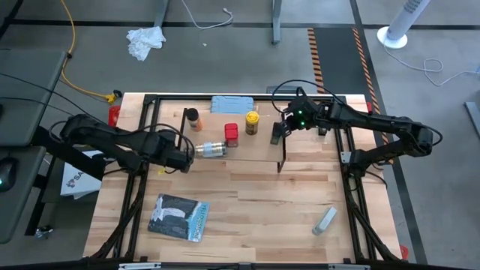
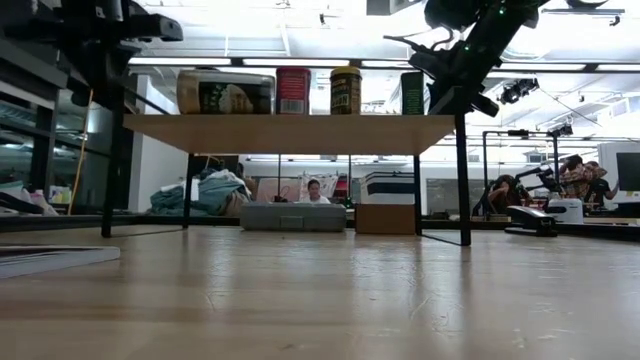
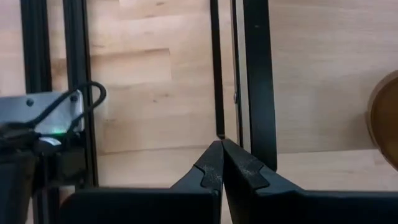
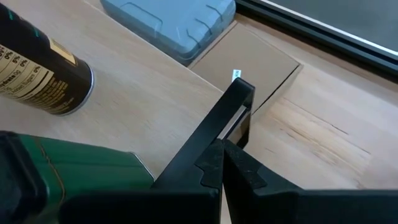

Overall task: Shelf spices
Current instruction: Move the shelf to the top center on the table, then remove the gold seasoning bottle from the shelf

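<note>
The shelf (image 1: pixel 247 154) stands at the table's far middle, its plank top on thin black legs (image 2: pixel 464 180). On it the tan cylinder (image 1: pixel 211 150) lies on its side, and the red tin (image 1: pixel 231 135), the yellow jar (image 1: pixel 252 122) and the dark rectangular tin (image 2: pixel 412 92) stand upright. The amber jar (image 1: pixel 193 118) stands at the far left corner. My left gripper (image 1: pixel 187 156) is shut just left of the cylinder, whose rounded end (image 3: pixel 387 124) shows apart from the fingers. My right gripper (image 4: pixel 221 152) is shut at the shelf's right end, beside the dark tin (image 4: pixel 68 168). My right gripper's shut fingers (image 4: pixel 242 168) hover over the shelf's black right end bar (image 4: pixel 230 112), close beside the dark tin's side (image 4: pixel 124 165), coming from the table's right and slanting down. Whether they touch the tin or the bar I cannot tell.
A blue-grey case (image 1: pixel 231 105) and a cardboard cube (image 2: pixel 385 218) lie behind the shelf. A dark printed packet (image 1: pixel 178 217) and a small grey bar (image 1: pixel 324 220) lie on the near half. Black frame rails (image 1: pixel 142 135) run along the table's sides. People sit in the room beyond.
</note>
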